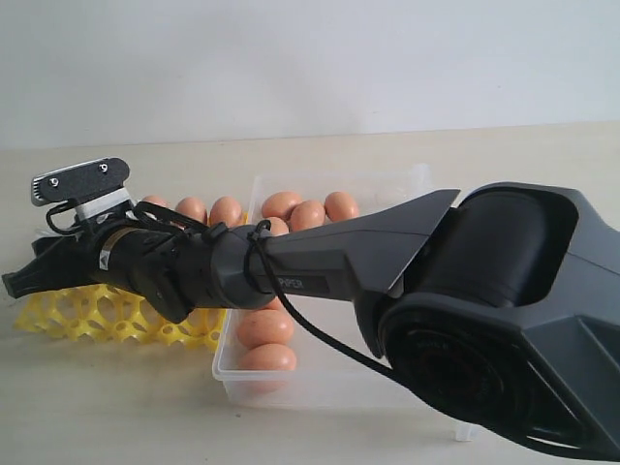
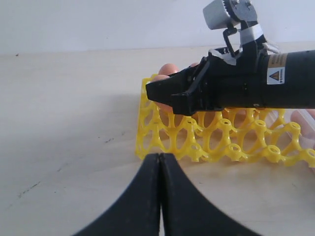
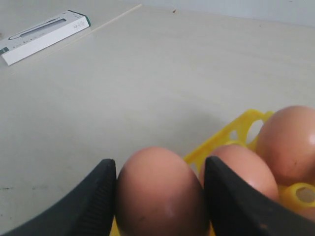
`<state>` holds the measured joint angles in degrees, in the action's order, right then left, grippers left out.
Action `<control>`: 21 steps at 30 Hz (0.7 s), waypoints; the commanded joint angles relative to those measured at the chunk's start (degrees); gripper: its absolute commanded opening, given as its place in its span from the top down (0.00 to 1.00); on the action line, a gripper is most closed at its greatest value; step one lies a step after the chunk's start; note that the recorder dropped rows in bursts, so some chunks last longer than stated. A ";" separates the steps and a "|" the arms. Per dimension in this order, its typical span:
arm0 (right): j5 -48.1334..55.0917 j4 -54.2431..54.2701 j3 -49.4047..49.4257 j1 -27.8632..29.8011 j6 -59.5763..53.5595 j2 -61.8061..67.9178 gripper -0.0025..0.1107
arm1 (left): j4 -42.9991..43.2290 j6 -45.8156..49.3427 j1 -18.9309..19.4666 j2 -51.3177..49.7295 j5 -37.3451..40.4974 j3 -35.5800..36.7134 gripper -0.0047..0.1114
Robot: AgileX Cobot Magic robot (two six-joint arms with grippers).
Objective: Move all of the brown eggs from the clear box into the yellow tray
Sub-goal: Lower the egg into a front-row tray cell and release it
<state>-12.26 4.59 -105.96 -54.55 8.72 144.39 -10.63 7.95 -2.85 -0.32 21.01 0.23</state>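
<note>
1. Your prize first: one brown egg (image 3: 160, 194) sits squarely between the right gripper (image 3: 160, 169) and its two black fingers (image 3: 96, 196). One pad presses each side, so the jaws stand wide but are clamped on that egg.
2. That egg is at an outer corner of the yellow tray (image 1: 87, 315). You can't tell from here whether it is down in a cup or just above one.
3. Right beside it, two more brown eggs (image 3: 246, 169) sit in the tray, close together.
4. Others lie in the clear box (image 1: 228, 373), which stands just beside the tray. There's a cluster along its far wall (image 1: 308, 213) and a couple near the front (image 1: 266, 329).
5. Your right arm (image 1: 339, 257) stretches from the right of the exterior view, over the box, to the tray.
6. Your left gripper (image 2: 160, 164) has its fingers pressed tight together with nothing between them. It is well above the table (image 1: 116, 407), near the tray's edge.
7. Well apart on the table lies a flat white carton (image 3: 44, 34).
</note>
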 commanded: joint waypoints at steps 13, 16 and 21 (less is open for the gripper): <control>0.16 -0.46 -0.39 -0.07 -1.18 -0.18 0.40 | -0.06 0.12 0.06 0.32 -0.56 -0.23 0.96; 1.15 -0.46 -0.39 -0.07 -2.81 -0.30 0.41 | -0.06 0.12 0.06 0.32 -0.56 -0.23 0.96; 1.59 -0.46 -0.39 -0.07 -3.74 -0.61 0.41 | -0.06 0.12 0.06 0.32 -0.56 -0.23 0.96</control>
<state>-11.40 4.59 -105.96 -54.55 5.72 144.39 -10.63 7.95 -2.85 -0.32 21.01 0.23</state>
